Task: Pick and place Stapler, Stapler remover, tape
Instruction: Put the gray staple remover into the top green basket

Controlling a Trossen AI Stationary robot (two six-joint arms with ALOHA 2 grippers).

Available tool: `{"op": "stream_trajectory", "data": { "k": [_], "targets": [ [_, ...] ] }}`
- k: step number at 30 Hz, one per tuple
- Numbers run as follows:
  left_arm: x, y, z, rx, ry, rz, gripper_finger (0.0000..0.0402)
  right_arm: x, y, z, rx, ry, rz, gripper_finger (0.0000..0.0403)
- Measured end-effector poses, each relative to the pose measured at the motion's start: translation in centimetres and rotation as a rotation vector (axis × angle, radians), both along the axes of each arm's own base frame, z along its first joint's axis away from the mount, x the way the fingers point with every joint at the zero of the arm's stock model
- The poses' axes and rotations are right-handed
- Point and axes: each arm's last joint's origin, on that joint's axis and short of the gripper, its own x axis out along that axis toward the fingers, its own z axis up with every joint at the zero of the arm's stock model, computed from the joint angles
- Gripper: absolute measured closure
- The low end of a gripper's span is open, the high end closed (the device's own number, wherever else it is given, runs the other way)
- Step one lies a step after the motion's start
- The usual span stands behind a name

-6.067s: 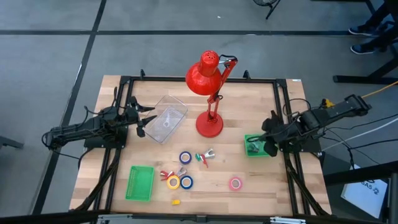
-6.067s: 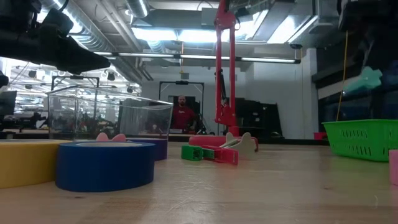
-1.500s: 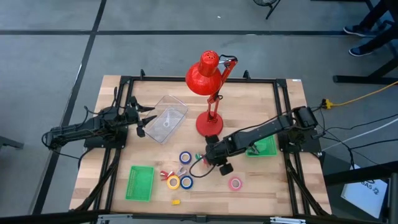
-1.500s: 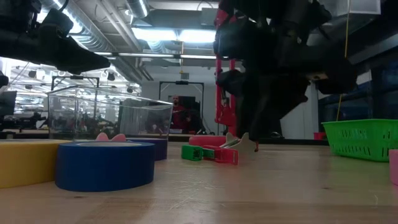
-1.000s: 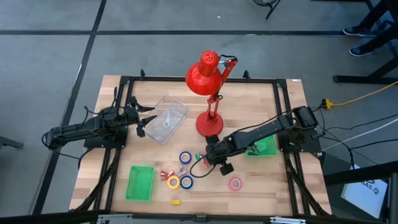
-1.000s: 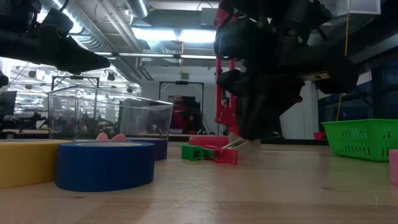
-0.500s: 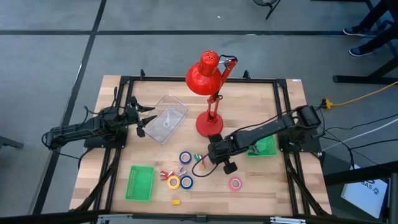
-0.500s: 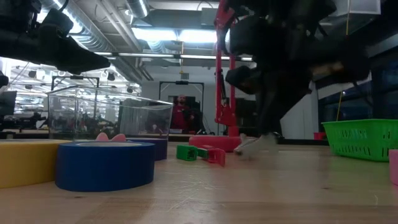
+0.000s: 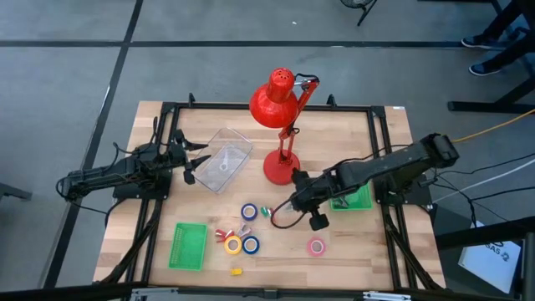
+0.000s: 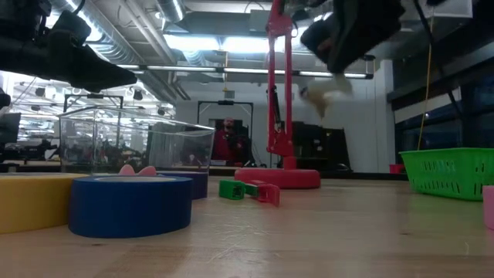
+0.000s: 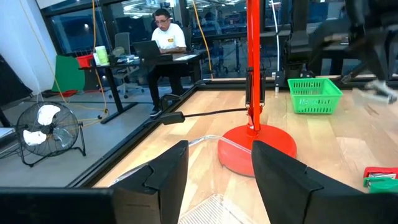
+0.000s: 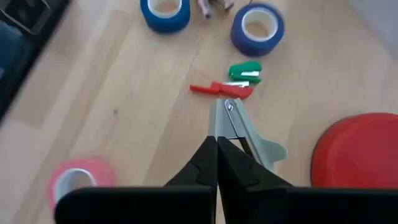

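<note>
Wooden table [image 9: 368, 242], red lamp [image 9: 281, 163] at centre. My right gripper [image 12: 216, 144] is off the surface, right of the lamp base, fingers clenched on the pale stapler remover [image 12: 239, 132]. Red and green stapler [image 12: 230, 84] lies on the wood below. Blue tape [image 12: 257, 28] beyond it, pink tape [image 9: 316, 246] nearer. My left gripper [image 9: 188, 159] waits spread beside the clear box [image 9: 222, 159], far left.

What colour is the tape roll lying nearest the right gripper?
Pink: the tape roll shows best in the high view, near the right gripper.
</note>
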Motion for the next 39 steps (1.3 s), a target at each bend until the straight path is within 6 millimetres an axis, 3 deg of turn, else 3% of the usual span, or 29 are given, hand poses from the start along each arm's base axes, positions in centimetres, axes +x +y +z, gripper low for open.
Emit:
{"op": "stream_trajectory", "data": {
  "k": [6,13,27,39],
  "targets": [
    [0.0,0.0,0.0,0.0,0.0,0.0,0.0226,-2.1,-0.7,2.5,-0.006,-0.031,-0.044,0.0403],
    [0.0,0.0,0.0,0.0,-0.001,0.0,0.0228,-4.8,-1.4,3.9,-0.051,-0.03,-0.141,0.0403],
    [0.0,0.0,0.0,0.0,0.0,0.0,0.0226,-13.4,-3.4,-1.5,0.064,0.058,-0.473,0.0403],
    [0.0,0.0,0.0,0.0,0.0,0.0,0.0228,-16.9,-3.3,-5.1,0.106,0.158,-0.626,0.0403]
  ]
}}
